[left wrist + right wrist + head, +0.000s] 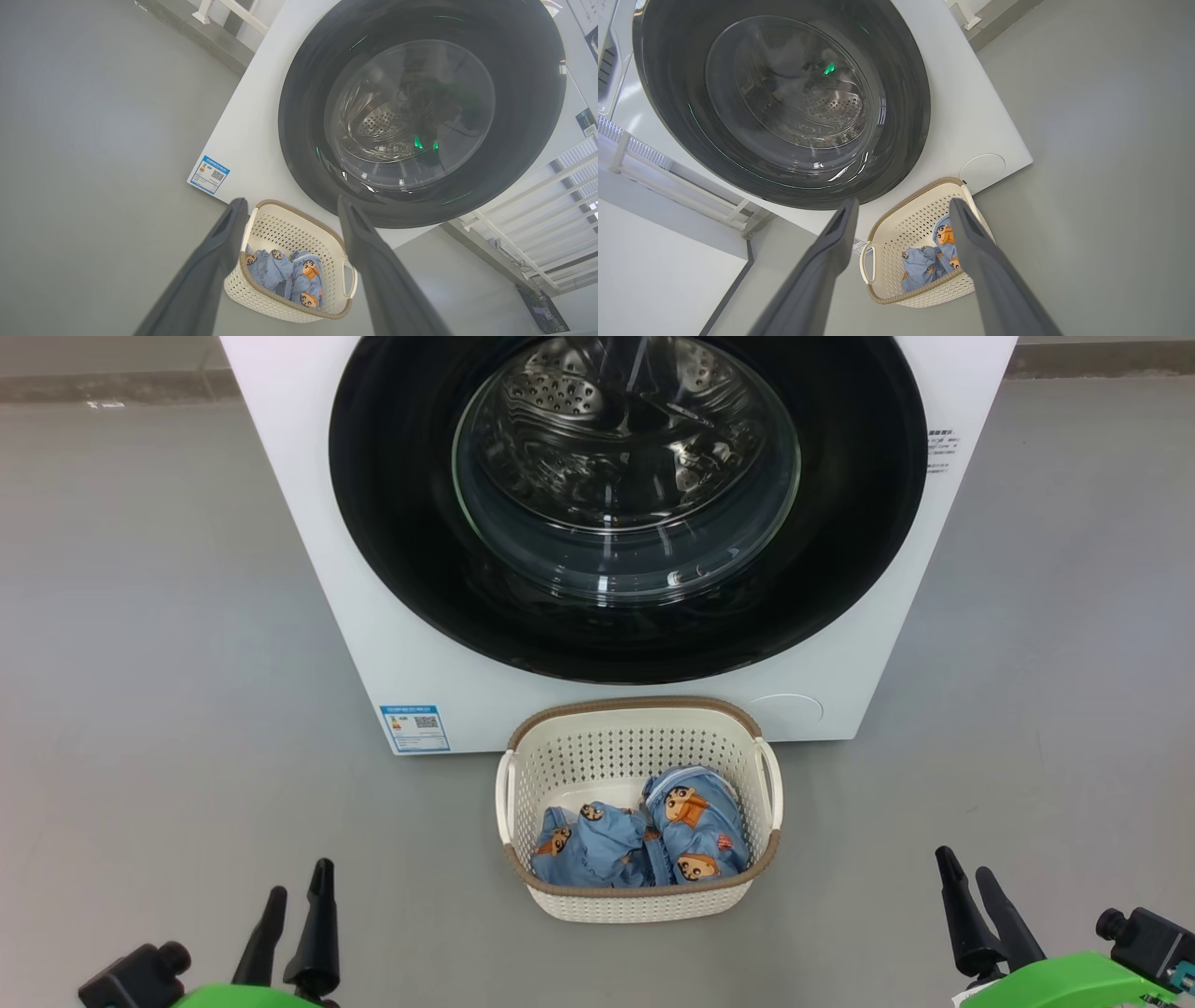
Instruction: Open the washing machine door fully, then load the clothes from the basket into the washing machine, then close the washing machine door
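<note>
The white washing machine (pixel 392 616) stands straight ahead with its round black-rimmed door (pixel 392 504) shut flat against its front; the steel drum shows through the glass. On the floor just before it sits the cream basket (pixel 639 714) holding the light-blue clothes (pixel 695 821) with cartoon faces. My left gripper (pixel 297 891) hangs open at the lower left, well short of the basket. At the lower right my right gripper (pixel 962 870) is open too, empty. Both wrist views look up at the door (pixel 299 93) (pixel 901 93) with the basket (pixel 299 212) (pixel 915 193) between open fingers.
Bare grey floor (pixel 140 663) spreads to both sides of the machine and basket. A blue energy label (pixel 415 728) sits at the machine's lower left front. A white railing (pixel 537 205) stands beside the machine.
</note>
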### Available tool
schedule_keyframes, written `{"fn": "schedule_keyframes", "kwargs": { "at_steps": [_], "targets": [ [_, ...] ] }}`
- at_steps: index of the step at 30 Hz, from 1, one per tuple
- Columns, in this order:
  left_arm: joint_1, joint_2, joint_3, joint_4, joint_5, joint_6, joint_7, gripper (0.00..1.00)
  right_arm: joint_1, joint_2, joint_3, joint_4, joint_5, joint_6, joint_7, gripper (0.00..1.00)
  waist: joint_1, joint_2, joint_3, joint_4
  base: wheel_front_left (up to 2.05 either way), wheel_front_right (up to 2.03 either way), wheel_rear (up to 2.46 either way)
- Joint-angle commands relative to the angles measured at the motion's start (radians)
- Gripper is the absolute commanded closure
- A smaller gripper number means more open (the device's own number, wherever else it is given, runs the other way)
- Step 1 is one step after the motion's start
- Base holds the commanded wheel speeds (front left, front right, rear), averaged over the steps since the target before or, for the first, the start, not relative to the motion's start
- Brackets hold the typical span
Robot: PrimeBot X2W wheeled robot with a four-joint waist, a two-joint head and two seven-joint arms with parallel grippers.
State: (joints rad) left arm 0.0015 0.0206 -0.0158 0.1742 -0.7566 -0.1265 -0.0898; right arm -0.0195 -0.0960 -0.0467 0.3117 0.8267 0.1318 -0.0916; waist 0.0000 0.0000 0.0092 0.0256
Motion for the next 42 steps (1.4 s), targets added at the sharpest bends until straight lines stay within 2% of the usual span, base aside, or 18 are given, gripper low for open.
{"fn": "schedule_keyframes", "kwargs": {
  "at_steps": [1, 42],
  "targets": [
    [-0.008, 0.020, 0.017, -0.035, 0.032, 0.002, -0.015, 0.00, -0.012, -0.017, 0.015, -0.029, -0.032, -0.001, -0.015, 0.00, 0.0000, 0.0000, 0.000, 0.001, 0.00, 0.00, 0.00],
    [0.008, 0.027, -0.019, -0.110, 0.542, 0.004, -0.136, 0.00, 0.013, -0.046, 0.015, -0.042, -0.488, -0.001, -0.135, 0.00, 0.0000, 0.0000, 0.012, 0.014, 0.00, 0.00, 0.00]
  ]
}}
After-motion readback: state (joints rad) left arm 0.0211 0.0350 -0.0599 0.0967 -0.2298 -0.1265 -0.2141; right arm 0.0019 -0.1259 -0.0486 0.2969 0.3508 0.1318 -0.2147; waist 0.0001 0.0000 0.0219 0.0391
